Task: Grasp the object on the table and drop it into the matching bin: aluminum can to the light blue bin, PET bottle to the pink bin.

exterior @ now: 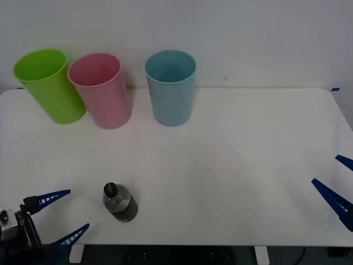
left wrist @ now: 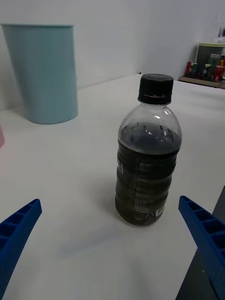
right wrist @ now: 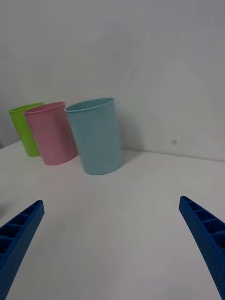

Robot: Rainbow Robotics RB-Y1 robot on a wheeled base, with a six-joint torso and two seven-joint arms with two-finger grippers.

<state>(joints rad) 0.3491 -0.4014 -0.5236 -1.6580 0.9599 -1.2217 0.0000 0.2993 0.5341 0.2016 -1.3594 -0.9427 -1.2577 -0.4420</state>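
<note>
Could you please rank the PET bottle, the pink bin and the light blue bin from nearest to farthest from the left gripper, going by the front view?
From the left gripper, jaws open, at the near left table edge:
1. PET bottle, standing just beside it.
2. Pink bin, at the far left.
3. Light blue bin, far, nearer the centre.

From high above the arms, the front camera looks forward and down across the white table point(exterior: 231, 165) toward the far wall, taking in the lime green bin point(exterior: 48, 85), pink bin point(exterior: 101, 91) and light blue bin point(exterior: 171, 88) along the back edge. The left wrist camera sits low and close to the PET bottle point(left wrist: 147, 154) (it shares that bottle and the light blue bin with the front view). The right wrist camera, also low, faces the three bins from farther off.
</note>
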